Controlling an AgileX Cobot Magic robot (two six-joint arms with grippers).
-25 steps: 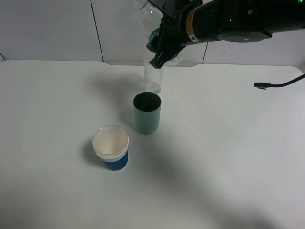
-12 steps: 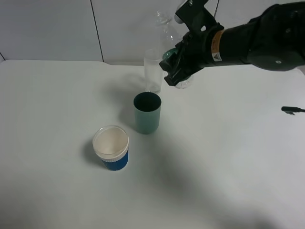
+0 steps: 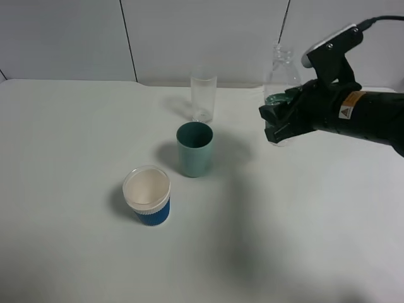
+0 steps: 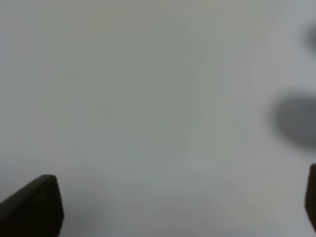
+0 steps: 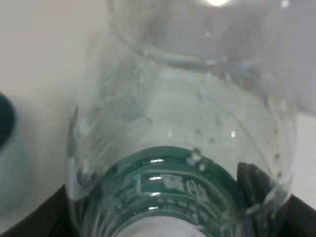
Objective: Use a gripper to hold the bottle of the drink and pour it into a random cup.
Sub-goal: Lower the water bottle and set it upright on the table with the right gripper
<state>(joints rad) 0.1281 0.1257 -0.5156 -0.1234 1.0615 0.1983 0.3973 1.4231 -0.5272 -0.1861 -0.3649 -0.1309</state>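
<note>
The bottle of the drink (image 3: 279, 74) is held upright to the right of the cup (image 3: 194, 149), a plain teal-green tumbler in the middle of the table. My right gripper (image 3: 278, 125) is shut on the bottle's dark green label band. I cannot tell if the bottle's base touches the table surface. In the right wrist view the clear bottle (image 5: 182, 123) fills the frame, with the cup's edge (image 5: 7, 148) at one side. The left gripper (image 4: 173, 202) shows only two dark fingertips (image 4: 34, 205) set wide apart over bare table, holding nothing.
A tall clear glass (image 3: 203, 95) stands behind the teal cup. A blue cup with a white rim (image 3: 147, 196) sits in front of it, to the left. The white table (image 3: 76, 139) ends at a grey wall behind.
The right arm has swung right and down, away from above the glass and cup. The bottle went with it and is now held upright instead of tilted.
</note>
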